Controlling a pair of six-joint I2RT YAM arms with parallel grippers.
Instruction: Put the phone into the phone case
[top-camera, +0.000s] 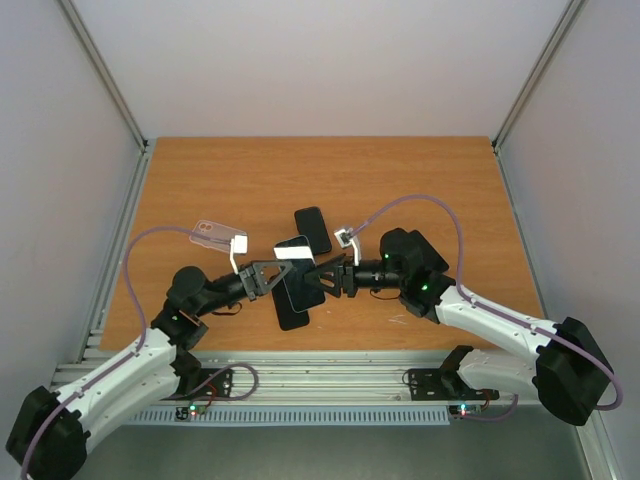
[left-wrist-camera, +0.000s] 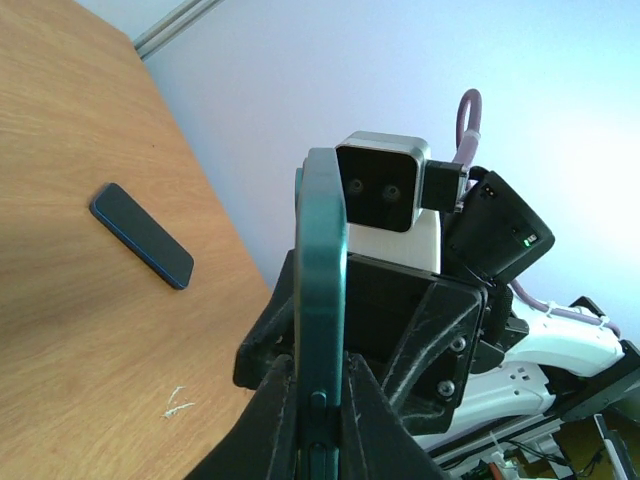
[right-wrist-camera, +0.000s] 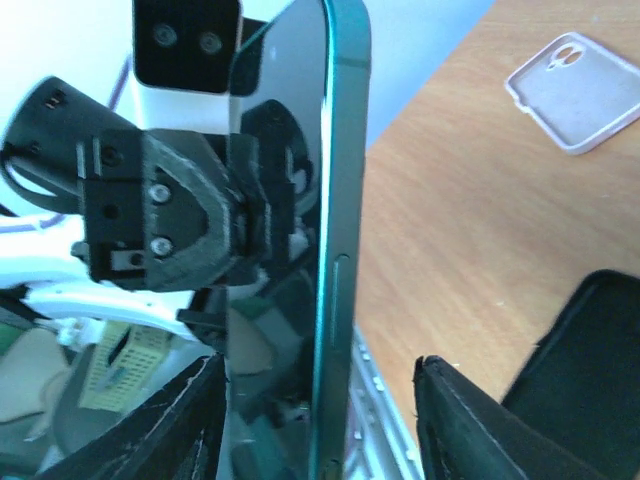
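Note:
A teal-edged phone (top-camera: 297, 265) is held up off the table between both arms. My left gripper (top-camera: 272, 277) is shut on its edge; in the left wrist view the fingers (left-wrist-camera: 270, 400) pinch the phone (left-wrist-camera: 322, 260) from both sides. My right gripper (top-camera: 335, 277) is open, with its fingers (right-wrist-camera: 470, 420) standing either side of the phone (right-wrist-camera: 340, 200) and a clear gap on the right. The clear phone case (top-camera: 220, 237) lies flat on the table to the far left, apart from both grippers, and also shows in the right wrist view (right-wrist-camera: 575, 90).
A second, dark blue phone (top-camera: 313, 230) lies on the table just beyond the grippers and shows in the left wrist view (left-wrist-camera: 140, 235). A dark flat shape (top-camera: 293, 315) lies under the held phone; I cannot tell if it is shadow. Metal rails (top-camera: 330, 375) run along the near edge.

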